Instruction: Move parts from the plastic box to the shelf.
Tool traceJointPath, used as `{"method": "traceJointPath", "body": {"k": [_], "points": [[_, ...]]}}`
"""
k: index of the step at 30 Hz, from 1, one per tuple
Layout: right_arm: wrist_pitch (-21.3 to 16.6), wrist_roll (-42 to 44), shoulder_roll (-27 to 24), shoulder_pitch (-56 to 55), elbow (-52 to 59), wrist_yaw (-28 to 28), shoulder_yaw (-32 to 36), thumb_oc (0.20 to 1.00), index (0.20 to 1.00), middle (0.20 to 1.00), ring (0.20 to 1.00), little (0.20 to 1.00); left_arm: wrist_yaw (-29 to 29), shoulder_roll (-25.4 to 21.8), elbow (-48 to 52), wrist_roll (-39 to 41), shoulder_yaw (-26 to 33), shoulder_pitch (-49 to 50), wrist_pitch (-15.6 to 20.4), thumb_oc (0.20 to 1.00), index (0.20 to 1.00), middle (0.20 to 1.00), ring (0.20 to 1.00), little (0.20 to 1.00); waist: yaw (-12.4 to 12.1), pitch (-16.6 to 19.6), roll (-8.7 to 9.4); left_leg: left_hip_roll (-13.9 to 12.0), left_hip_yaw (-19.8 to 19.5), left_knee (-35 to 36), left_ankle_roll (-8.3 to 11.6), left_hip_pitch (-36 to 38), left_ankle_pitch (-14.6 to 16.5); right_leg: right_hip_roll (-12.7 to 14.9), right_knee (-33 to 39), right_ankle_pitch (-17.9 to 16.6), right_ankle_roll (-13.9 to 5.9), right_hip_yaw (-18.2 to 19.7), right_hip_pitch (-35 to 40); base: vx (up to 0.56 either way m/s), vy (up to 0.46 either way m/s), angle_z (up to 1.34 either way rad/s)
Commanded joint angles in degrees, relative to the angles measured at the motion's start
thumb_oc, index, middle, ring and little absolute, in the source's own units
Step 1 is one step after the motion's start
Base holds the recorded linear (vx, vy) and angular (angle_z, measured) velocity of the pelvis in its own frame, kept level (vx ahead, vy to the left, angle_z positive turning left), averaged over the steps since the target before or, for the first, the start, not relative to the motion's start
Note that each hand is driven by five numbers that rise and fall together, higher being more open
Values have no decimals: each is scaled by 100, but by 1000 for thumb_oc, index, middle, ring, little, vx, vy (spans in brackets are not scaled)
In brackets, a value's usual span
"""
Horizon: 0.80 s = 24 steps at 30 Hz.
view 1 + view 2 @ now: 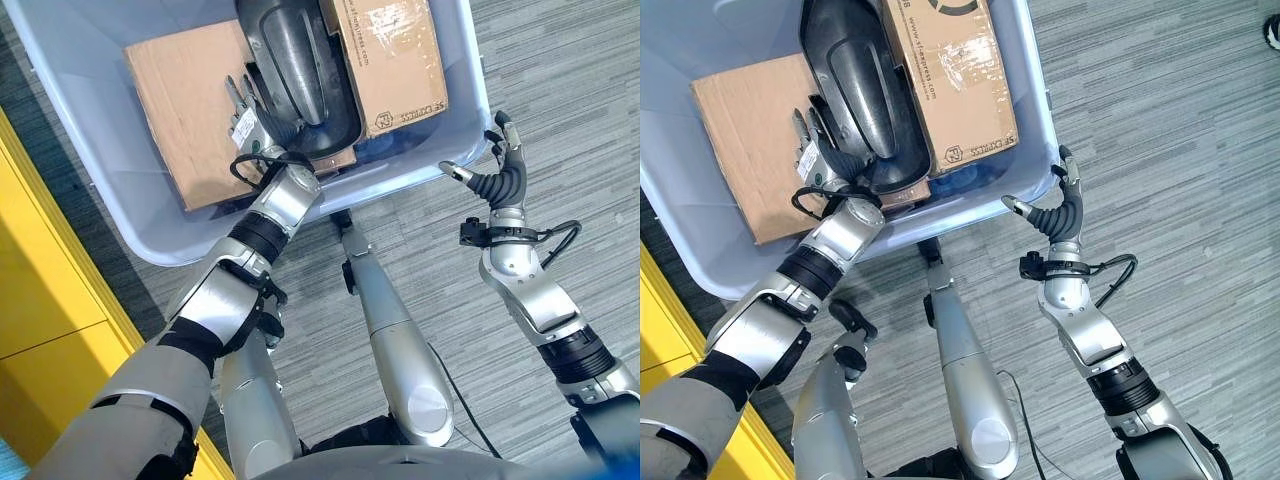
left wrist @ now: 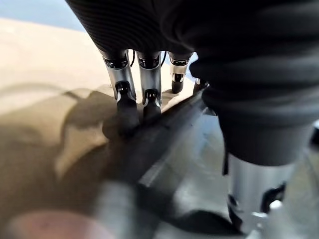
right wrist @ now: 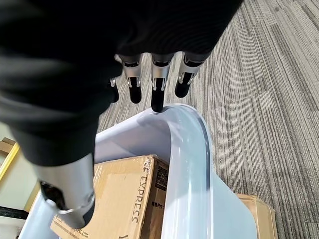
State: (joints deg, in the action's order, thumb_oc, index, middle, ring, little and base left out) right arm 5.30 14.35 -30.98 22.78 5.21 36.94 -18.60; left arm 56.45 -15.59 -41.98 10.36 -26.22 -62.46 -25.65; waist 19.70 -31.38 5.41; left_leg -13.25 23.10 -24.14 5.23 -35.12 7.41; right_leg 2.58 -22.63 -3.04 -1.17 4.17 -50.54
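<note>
A pale blue plastic box (image 1: 400, 185) stands on the floor in front of me. Inside it a long black moulded part (image 1: 300, 70) lies across a flat sheet of cardboard (image 1: 180, 100) and beside a brown carton (image 1: 395, 60). My left hand (image 1: 250, 125) reaches into the box. Its straight fingers (image 2: 127, 107) rest against the left rim of the black part (image 2: 159, 139), with the thumb on the rim's other side. My right hand (image 1: 505, 175) hovers outside the box next to its near right corner (image 3: 189, 149), open with fingers spread and nothing in it.
A yellow panel (image 1: 40, 300) with a yellow edge runs along the left side, close to the box. Grey striped carpet (image 1: 580, 100) spreads out to the right of the box.
</note>
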Motion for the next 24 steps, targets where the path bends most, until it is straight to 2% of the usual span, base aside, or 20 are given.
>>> {"method": "traceJointPath", "body": {"k": [1, 4, 5, 6, 8, 10, 11, 13, 16, 20, 24], "points": [[-4, -49, -7, 14, 111, -7, 93, 1000, 1000, 1000, 1000, 1000, -559, 243, -508, 570, 251, 537, 150, 1000, 1000, 1000, 1000, 1000, 57, 159, 202, -21, -408, -274, 127, -779, -338, 38, -812, 1018, -122, -555, 94, 0, 0, 0], [16, -3, -44, 25, 135, -22, 121, 1000, 1000, 1000, 1000, 1000, -498, 264, -503, 893, 295, 575, 361, 1000, 1000, 1000, 1000, 1000, 56, 159, 206, -26, -395, -274, 124, -798, -333, 34, -825, 1021, -115, -558, 67, 0, 0, 0], [-8, 11, -52, 23, 118, -27, 127, 1000, 1000, 1000, 1000, 1000, -594, 256, -523, 895, 314, 582, 345, 805, 805, 805, 805, 805, 55, 159, 208, -27, -399, -275, 124, -812, -337, 33, -828, 1019, -114, -562, 53, 0, 0, 0], [-24, 27, -61, 21, 113, -23, 129, 1000, 1000, 1000, 1000, 1000, -584, 255, -536, 983, 314, 588, 385, 200, 200, 200, 200, 200, 52, 159, 213, -31, -403, -279, 127, -827, -346, 32, -825, 1013, -111, -568, 45, -2, -40, 2], [-19, 88, -77, 30, 144, 13, 114, 1000, 1000, 1000, 1000, 1000, -522, 283, -630, 1289, 364, 605, 364, 200, 200, 200, 200, 200, 52, 159, 226, -37, -404, -298, 130, -869, -355, 23, -850, 1017, -108, -579, 3, 0, -51, 2], [-5, 101, -86, 40, 167, 42, 94, 1000, 1000, 1000, 1000, 1000, -475, 294, -707, 1403, 437, 596, 612, 200, 200, 200, 200, 200, 54, 159, 240, -50, -399, -308, 129, -891, -353, 17, -864, 1032, -105, -587, -12, 1, -41, 1], [-5, 97, -77, 50, 157, 46, 82, 1000, 1000, 1000, 1000, 1000, -262, 303, -735, 1276, 477, 572, 789, 200, 200, 200, 200, 200, 59, 159, 251, -53, -396, -304, 128, -902, -353, 11, -866, 1038, -104, -591, -23, 1, -47, 0], [2, 152, -73, 64, 159, 121, 44, 1000, 1000, 1000, 1000, 1000, 61, 274, -757, 1659, 521, 493, 730, 200, 200, 200, 200, 200, 62, 159, 284, -71, -397, -307, 134, -921, -363, 0, -870, 1029, -94, -597, -51, -3, -65, 0], [-77, 204, -35, 34, 118, 254, -26, 1000, 1000, 1000, 1000, 1000, 468, 348, -904, 2097, 789, 577, 839, 200, 200, 200, 200, 200, 19, 159, 321, -64, -438, -326, 149, -986, -382, -12, -869, 1033, -91, -614, -78, -5, -88, -2], [-117, 435, -18, 66, 99, 447, -149, 1000, 1000, 1000, 1000, 1000, 922, 317, -1064, 2084, 996, 544, 688, 200, 200, 200, 200, 200, -41, 159, 431, -76, -498, -390, 155, -1101, -394, -32, -880, 1003, -82, -655, -152, -13, -126, 0], [-156, 530, -12, 110, 47, 526, -231, 1000, 1000, 1000, 1000, 1000, 1122, 308, -1079, 2109, 1031, 536, 683, 200, 200, 200, 200, 200, -72, 159, 470, -79, -528, -435, 154, -1157, -385, -45, -888, 989, -76, -671, -189, -9, -77, 1]]}}
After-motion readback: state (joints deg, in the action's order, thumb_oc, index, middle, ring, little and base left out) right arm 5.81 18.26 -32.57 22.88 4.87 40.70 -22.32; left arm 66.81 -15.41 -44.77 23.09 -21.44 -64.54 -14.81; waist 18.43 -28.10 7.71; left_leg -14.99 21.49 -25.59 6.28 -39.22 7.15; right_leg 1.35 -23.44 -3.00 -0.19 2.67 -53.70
